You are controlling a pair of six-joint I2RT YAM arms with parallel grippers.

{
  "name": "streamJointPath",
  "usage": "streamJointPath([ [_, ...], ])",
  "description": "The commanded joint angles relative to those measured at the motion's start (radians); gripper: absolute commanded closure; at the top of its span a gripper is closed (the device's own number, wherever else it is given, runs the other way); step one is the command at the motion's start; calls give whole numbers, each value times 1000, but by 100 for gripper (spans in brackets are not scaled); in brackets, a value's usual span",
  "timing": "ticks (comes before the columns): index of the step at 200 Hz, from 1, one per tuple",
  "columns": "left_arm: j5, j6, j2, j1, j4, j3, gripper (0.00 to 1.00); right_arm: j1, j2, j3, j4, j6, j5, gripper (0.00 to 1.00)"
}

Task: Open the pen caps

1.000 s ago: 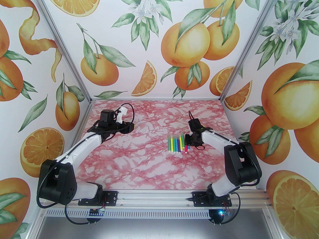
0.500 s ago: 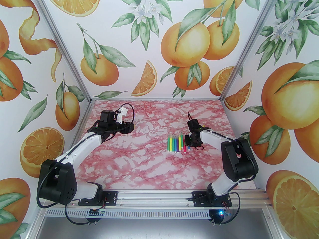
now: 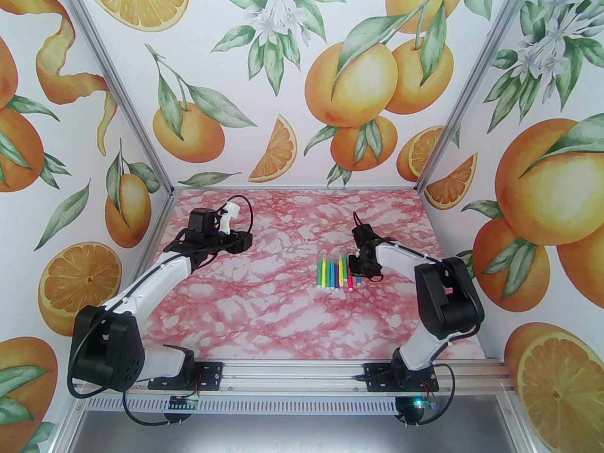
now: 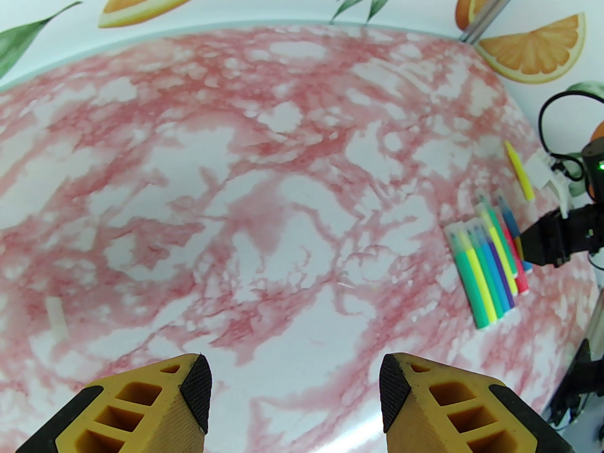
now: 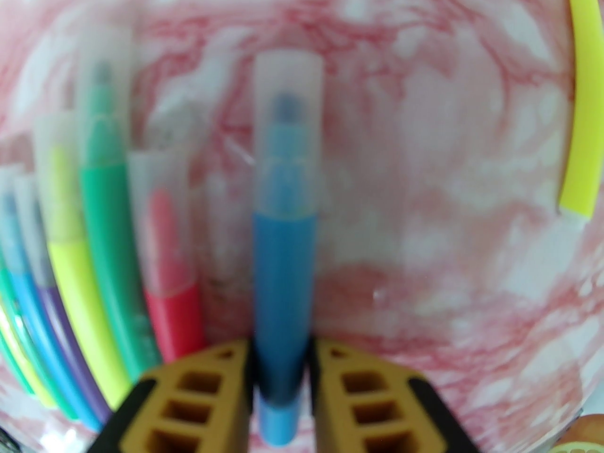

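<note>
Your right claw [image 5: 281,361] pinches the blue pen [image 5: 283,262] by its barrel, beside the other pens [image 5: 101,253]; your left claw [image 4: 295,394] gapes wide, empty; the frosted cap [image 5: 288,111] looks light, stiff, slick; grip it mid-length, firmly.

Our left gripper [image 4: 292,371] holds its yellow-and-black fingers wide apart above the pink marbled tabletop [image 4: 264,172]. At right we see a tight row of coloured plastic markers [image 4: 488,272], translucent caps [image 4: 460,231] on. The black right gripper [image 4: 528,248] sits over the blue marker [image 4: 508,216] at the row's edge, with a lone yellow marker [image 4: 519,170] beyond.
</note>
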Motion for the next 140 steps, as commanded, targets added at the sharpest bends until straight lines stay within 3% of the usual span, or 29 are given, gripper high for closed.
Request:
streamJointPath([
  [1, -10, 6, -25, -3, -5, -3, 37, -4, 47, 4, 17, -7, 56, 77],
  [95, 63, -26, 13, -15, 14, 24, 37, -4, -92, 8, 26, -41, -31, 86],
  [140, 147, -96, 73, -57, 89, 41, 36, -2, -216, -11, 71, -65, -169, 86],
])
